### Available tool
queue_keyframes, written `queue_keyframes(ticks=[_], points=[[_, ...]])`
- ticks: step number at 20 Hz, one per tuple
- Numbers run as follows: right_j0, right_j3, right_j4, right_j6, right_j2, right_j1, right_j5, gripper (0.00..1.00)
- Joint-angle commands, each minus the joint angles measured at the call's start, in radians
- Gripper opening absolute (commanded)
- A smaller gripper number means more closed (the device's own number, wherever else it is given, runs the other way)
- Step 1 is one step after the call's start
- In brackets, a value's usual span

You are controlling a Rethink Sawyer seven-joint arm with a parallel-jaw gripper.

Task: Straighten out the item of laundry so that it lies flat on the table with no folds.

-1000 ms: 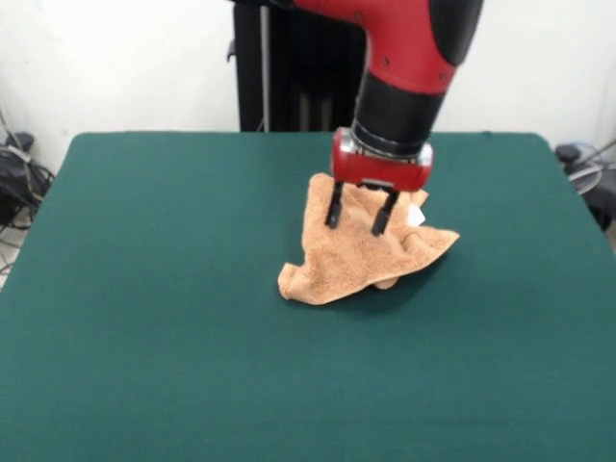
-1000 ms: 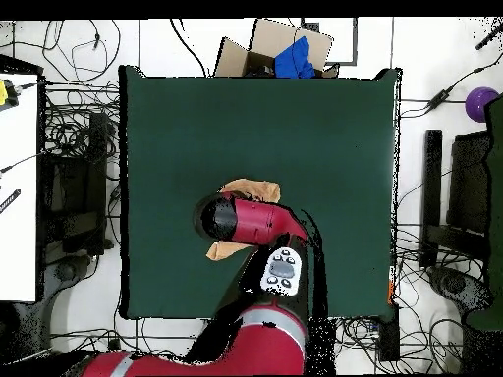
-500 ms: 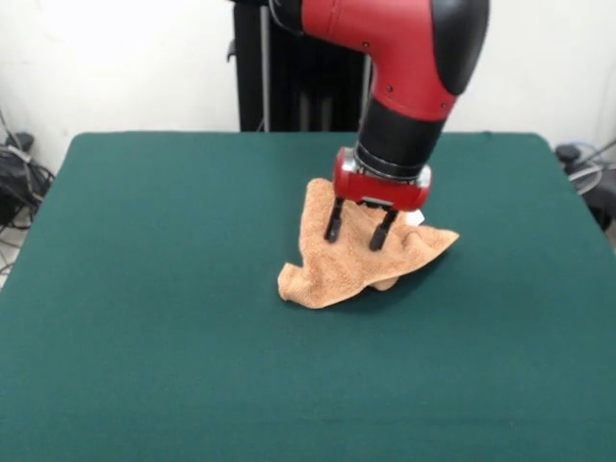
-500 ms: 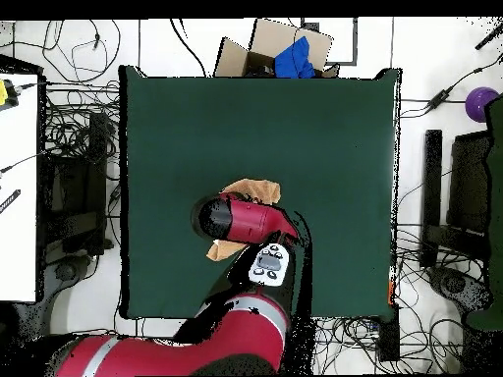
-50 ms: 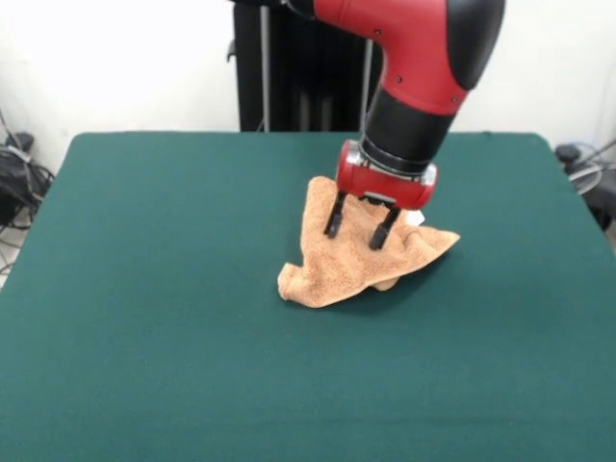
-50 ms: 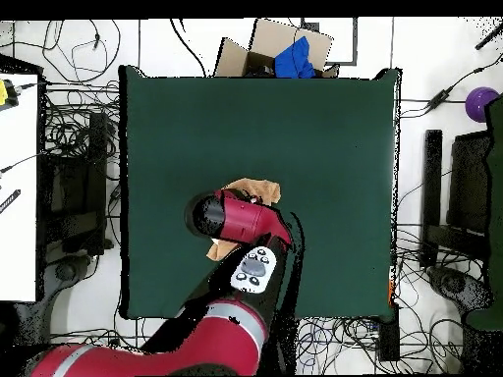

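Towel (image 5: 361,252) crumpled, folded, mid-desk (image 5: 173,327), toward far right. End effector (image 5: 358,228) released, fingers spread, tips at upper fold, nothing gripped. Since a second ago: arm swung and tilted, wrist slightly lower, towel shape unchanged. Likely repositioning for grasp; flattening not begun.
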Motion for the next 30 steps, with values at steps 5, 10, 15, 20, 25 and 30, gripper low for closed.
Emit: queue_keyframes(ticks=[5,10,15,20,25,30], points=[[0.059,-0.054,0.138,0.343,-0.077,0.013,0.098,1.00],[0.069,-0.075,0.170,0.329,-0.095,0.026,0.116,1.00],[0.092,-0.082,0.203,0.335,-0.110,0.036,0.126,1.00],[0.122,-0.089,0.232,0.347,-0.132,0.042,0.150,1.00],[0.148,-0.109,0.264,0.356,-0.150,0.075,0.155,1.00],[0.178,-0.119,0.294,0.373,-0.170,0.090,0.169,1.00]])
